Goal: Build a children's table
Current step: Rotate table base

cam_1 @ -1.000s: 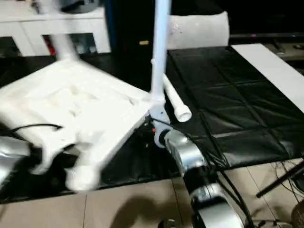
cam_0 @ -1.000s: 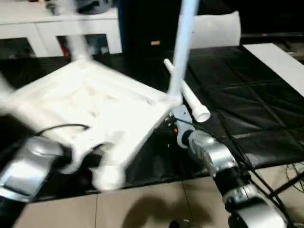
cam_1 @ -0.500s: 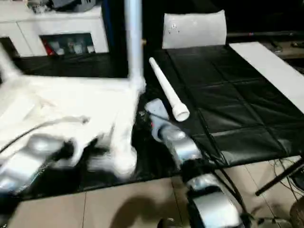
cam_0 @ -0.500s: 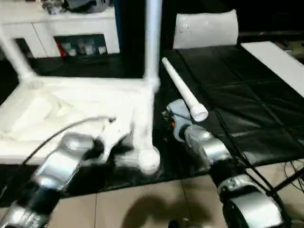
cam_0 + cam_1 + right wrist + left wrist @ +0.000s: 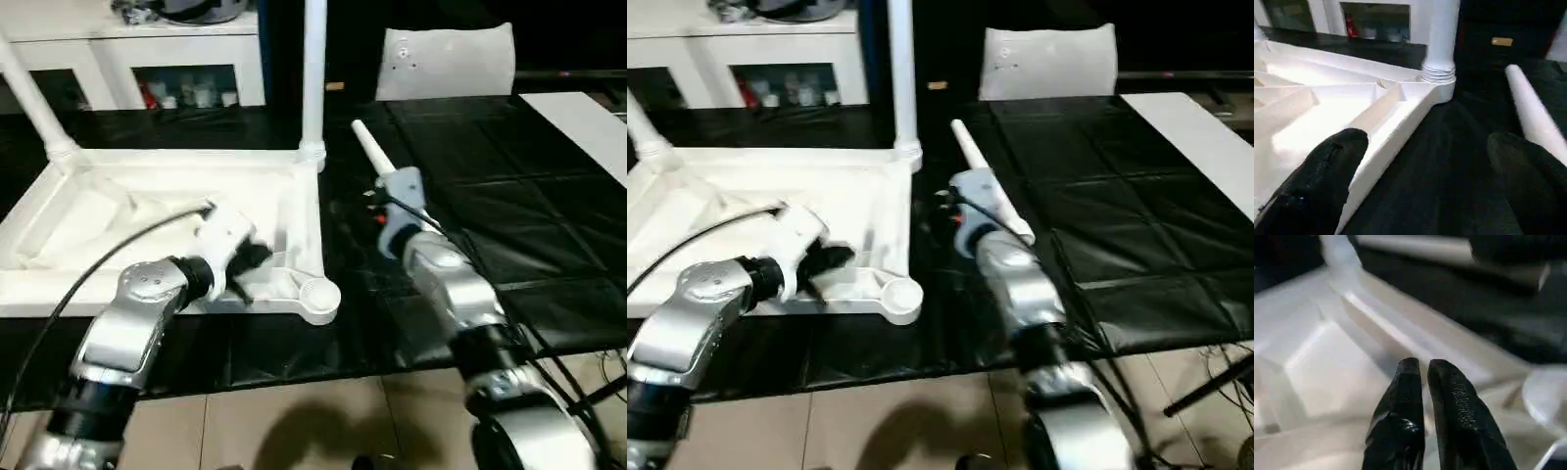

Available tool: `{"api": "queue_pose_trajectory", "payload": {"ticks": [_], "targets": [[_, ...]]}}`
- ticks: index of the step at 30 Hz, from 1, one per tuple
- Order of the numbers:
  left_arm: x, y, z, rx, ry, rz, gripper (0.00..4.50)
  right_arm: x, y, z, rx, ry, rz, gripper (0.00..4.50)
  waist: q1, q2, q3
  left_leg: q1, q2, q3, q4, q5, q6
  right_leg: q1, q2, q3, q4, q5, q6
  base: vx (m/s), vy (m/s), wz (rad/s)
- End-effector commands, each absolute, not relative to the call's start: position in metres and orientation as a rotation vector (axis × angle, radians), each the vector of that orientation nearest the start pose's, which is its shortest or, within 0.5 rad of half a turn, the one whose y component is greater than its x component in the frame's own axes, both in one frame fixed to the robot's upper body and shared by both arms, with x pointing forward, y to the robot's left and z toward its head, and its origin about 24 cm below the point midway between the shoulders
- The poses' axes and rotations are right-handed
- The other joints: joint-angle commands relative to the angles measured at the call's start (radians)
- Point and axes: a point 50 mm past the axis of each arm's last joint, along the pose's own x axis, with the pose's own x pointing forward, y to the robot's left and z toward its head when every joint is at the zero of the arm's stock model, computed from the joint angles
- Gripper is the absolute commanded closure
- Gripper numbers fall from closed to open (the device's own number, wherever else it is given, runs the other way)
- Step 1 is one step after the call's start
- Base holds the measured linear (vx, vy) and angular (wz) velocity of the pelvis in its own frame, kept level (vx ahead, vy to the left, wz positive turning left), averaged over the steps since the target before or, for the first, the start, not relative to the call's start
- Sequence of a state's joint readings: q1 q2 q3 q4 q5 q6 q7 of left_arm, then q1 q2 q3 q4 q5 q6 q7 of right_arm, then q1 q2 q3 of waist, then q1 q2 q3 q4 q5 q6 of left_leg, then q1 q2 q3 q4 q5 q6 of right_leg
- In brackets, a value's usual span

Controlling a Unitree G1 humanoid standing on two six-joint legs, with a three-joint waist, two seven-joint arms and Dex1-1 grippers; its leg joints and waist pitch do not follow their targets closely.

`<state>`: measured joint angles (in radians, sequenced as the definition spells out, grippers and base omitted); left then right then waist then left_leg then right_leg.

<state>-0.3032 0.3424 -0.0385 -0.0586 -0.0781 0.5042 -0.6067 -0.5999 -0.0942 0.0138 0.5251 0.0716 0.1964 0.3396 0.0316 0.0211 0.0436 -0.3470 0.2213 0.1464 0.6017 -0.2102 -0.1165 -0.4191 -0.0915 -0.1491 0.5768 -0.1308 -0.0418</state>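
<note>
The children's table top (image 5: pixel 147 211) lies upside down on the black mat, ribs facing up. Two white legs stand in its far corner sockets, one on the right (image 5: pixel 313 78) and one on the left (image 5: pixel 34 98). The near right socket (image 5: pixel 318 299) is bare. A loose leg (image 5: pixel 370 155) lies on the mat to the right. My left gripper (image 5: pixel 1422 364) hovers over the ribs by the near rim, its fingers almost together with nothing between them. My right gripper (image 5: pixel 1425 176) stands wide open over the mat, between the top's right rim and the loose leg.
A white shelf unit (image 5: pixel 147 39) runs along the back. A flat white panel (image 5: pixel 446 59) leans at the back right and a long white strip (image 5: pixel 588 127) lies at the right edge. Tiled floor (image 5: pixel 294 421) begins at the mat's near edge.
The table top has dropped from a tilt to lie flat on the mat. My left gripper has moved along the near rim toward the right socket. The right gripper stayed open.
</note>
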Motion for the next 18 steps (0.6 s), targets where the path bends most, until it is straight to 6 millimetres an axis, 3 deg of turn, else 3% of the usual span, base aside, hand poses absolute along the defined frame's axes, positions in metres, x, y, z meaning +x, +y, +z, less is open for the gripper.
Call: {"api": "queue_pose_trajectory", "payload": {"ticks": [1,3,4,6,8,9,10,11,12,15,16,18], "targets": [[0.293,0.164,0.101,0.205,0.186,-0.594,3.63,0.364,-0.117,0.085,-0.071,0.145,0.387,0.00,-0.001,0.010,-0.063,-0.004,-0.005,0.017,-0.070,-0.204,0.047,0.066,-0.041,0.047,-0.075,-0.414,-0.091,0.000,0.000,0.00],[0.290,0.164,0.102,0.200,0.182,-0.597,3.53,0.373,-0.123,0.087,-0.080,0.173,0.322,0.00,-0.007,0.009,-0.062,-0.005,-0.007,0.014,-0.069,-0.226,0.039,0.066,-0.041,0.042,-0.075,-0.451,-0.082,0.000,0.000,0.00],[0.287,0.163,0.104,0.210,0.179,-0.612,3.37,0.381,-0.130,0.088,-0.113,0.223,0.267,0.00,-0.005,0.006,-0.062,-0.002,-0.010,0.017,-0.067,-0.234,0.042,0.063,-0.041,0.042,-0.082,-0.464,-0.073,0.000,0.000,0.00],[0.284,0.163,0.108,0.226,0.170,-0.631,3.20,0.390,-0.137,0.091,-0.135,0.277,0.221,0.00,-0.005,0.006,-0.062,0.004,-0.008,0.014,-0.064,-0.249,0.038,0.057,-0.042,0.041,-0.076,-0.471,-0.076,0.000,0.000,0.00],[0.276,0.164,0.115,0.239,0.159,-0.658,3.16,0.400,-0.145,0.099,-0.147,0.327,0.179,0.00,-0.007,0.004,-0.063,-0.004,-0.007,0.012,-0.066,-0.247,0.040,0.064,-0.042,0.040,-0.068,-0.452,-0.081,0.000,0.000,0.00],[0.274,0.164,0.117,0.246,0.160,-0.668,2.96,0.402,-0.146,0.101,-0.144,0.331,0.175,0.00,-0.003,0.005,-0.061,-0.003,-0.008,0.015,-0.065,-0.239,0.046,0.061,-0.041,0.041,-0.071,-0.434,-0.084,0.000,0.000,0.00],[0.272,0.164,0.118,0.251,0.162,-0.674,2.96,0.403,-0.147,0.103,-0.140,0.331,0.175,0.00,-0.002,0.006,-0.063,-0.004,-0.005,0.014,-0.065,-0.232,0.044,0.061,-0.043,0.043,-0.065,-0.417,-0.091,0.000,0.000,0.00],[0.268,0.164,0.121,0.257,0.166,-0.695,2.85,0.406,-0.149,0.105,-0.141,0.339,0.168,0.00,0.000,0.000,-0.067,-0.008,-0.002,0.014,-0.065,-0.198,0.047,0.064,-0.043,0.046,-0.053,-0.354,-0.117,0.000,0.000,0.00],[0.265,0.163,0.123,0.259,0.168,-0.708,2.80,0.407,-0.150,0.106,-0.136,0.350,0.166,0.00,0.001,0.003,-0.069,-0.009,0.000,0.012,-0.065,-0.187,0.046,0.066,-0.044,0.047,-0.046,-0.329,-0.134,0.000,0.000,0.00],[0.255,0.158,0.131,0.273,0.173,-0.771,2.64,0.409,-0.154,0.107,-0.128,0.384,0.147,0.00,0.004,-0.006,-0.056,-0.017,-0.002,0.017,-0.066,-0.166,0.056,0.064,-0.042,0.051,-0.040,-0.292,-0.164,0.000,0.000,0.00],[0.254,0.157,0.133,0.276,0.174,-0.781,2.43,0.409,-0.154,0.107,-0.127,0.389,0.145,0.00,0.005,-0.010,-0.053,-0.018,-0.003,0.018,-0.067,-0.167,0.057,0.064,-0.043,0.052,-0.043,-0.299,-0.162,0.000,0.000,0.00],[0.248,0.157,0.138,0.296,0.181,-0.799,2.39,0.409,-0.156,0.104,-0.141,0.419,0.126,0.00,0.008,-0.009,-0.046,-0.018,-0.003,0.018,-0.066,-0.179,0.052,0.061,-0.044,0.053,-0.043,-0.322,-0.156,0.000,0.000,0.00]]}}
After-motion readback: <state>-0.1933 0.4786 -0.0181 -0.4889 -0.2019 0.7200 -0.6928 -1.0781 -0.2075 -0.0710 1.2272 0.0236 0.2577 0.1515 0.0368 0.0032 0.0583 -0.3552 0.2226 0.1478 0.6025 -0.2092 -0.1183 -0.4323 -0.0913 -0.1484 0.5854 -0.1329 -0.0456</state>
